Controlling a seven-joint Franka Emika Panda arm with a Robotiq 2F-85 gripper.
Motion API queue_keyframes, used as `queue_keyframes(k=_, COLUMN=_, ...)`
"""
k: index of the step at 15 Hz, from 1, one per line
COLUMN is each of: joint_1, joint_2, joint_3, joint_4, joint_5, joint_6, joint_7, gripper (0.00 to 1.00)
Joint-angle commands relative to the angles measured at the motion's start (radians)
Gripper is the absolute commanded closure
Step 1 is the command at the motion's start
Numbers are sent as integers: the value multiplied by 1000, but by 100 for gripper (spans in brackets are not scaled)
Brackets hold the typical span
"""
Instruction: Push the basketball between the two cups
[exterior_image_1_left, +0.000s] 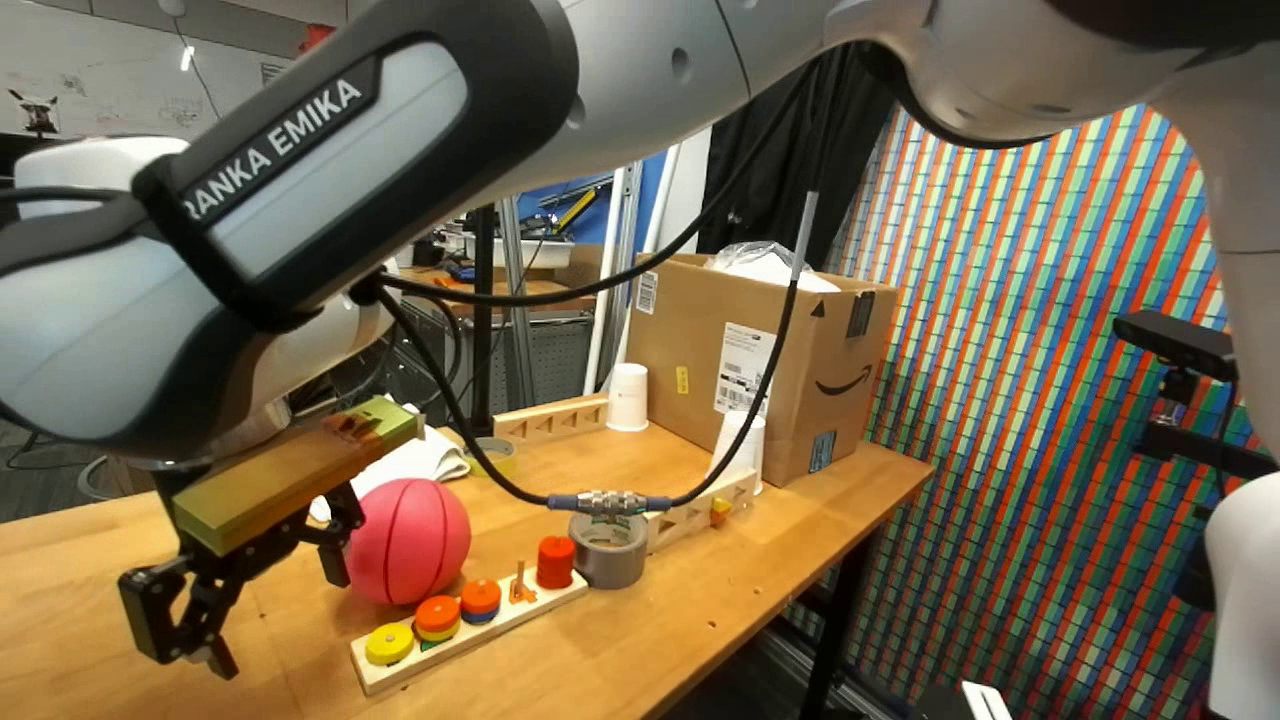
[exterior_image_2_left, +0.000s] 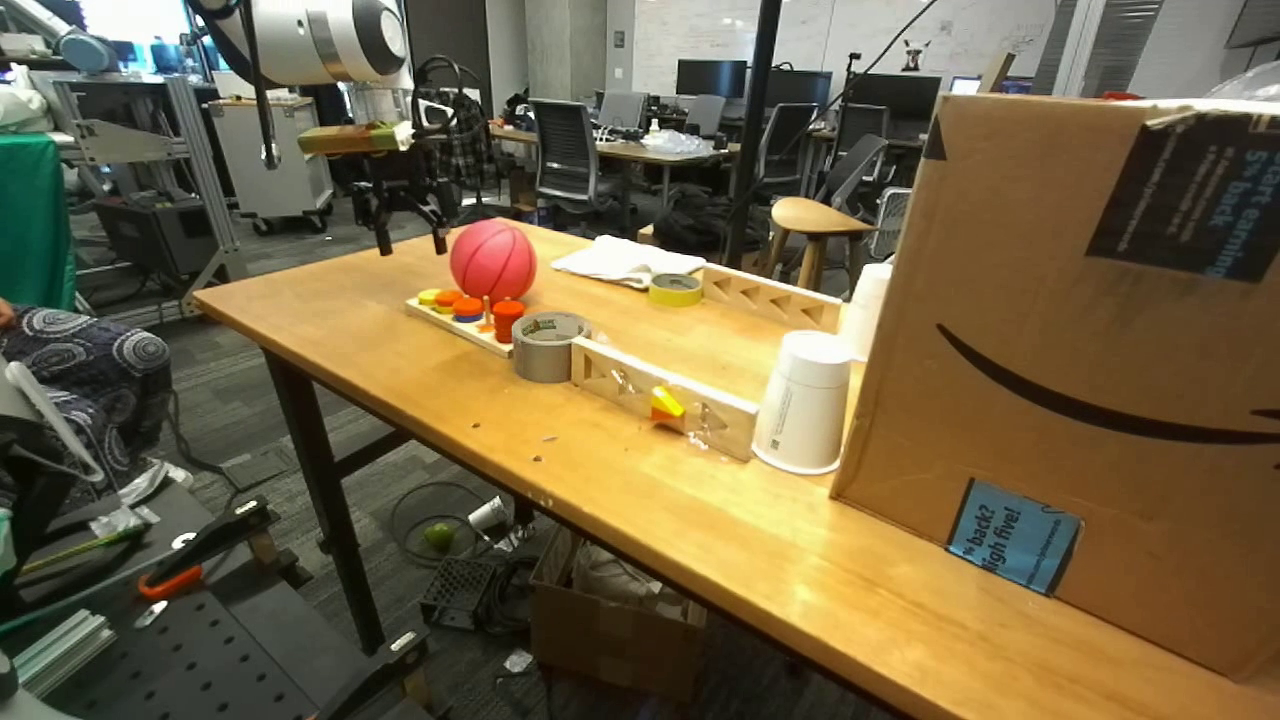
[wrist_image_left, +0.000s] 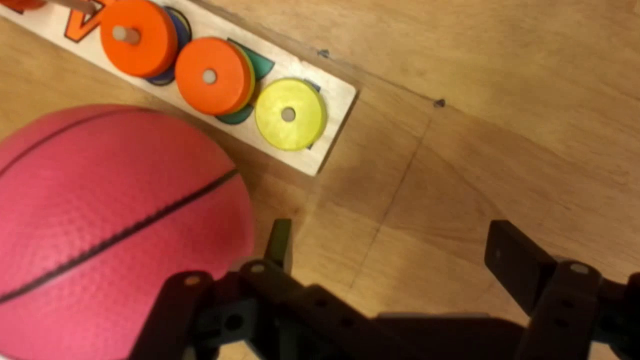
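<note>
Wrist view: basketball (wrist_image_left: 120, 220) outside the widely parted fingers (wrist_image_left: 517, 267), just beside one.

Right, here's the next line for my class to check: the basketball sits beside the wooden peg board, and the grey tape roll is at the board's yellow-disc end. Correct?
Not quite. Both exterior views show the grey tape roll at the end with the red stack, the opposite end from the yellow disc. The rest holds: the basketball sits beside the wooden peg board.
</note>
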Motion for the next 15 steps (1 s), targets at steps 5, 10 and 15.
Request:
queue_keyframes(k=5, joint_1=-31, joint_2=-80, joint_3=-54, joint_4=-89, joint_5=-6, joint_6=41, joint_7=76, gripper=0)
queue_keyframes(k=10, joint_1=-46, joint_2=-132, joint_3=-136, joint_4=-96, joint_5=-170, joint_6=-29, joint_7=121, gripper=0)
queue_keyframes(k=15, joint_1=-102, joint_2=-253, joint_3=-179, joint_4=-189, joint_5=-274, joint_6=-38, joint_7=205, gripper=0)
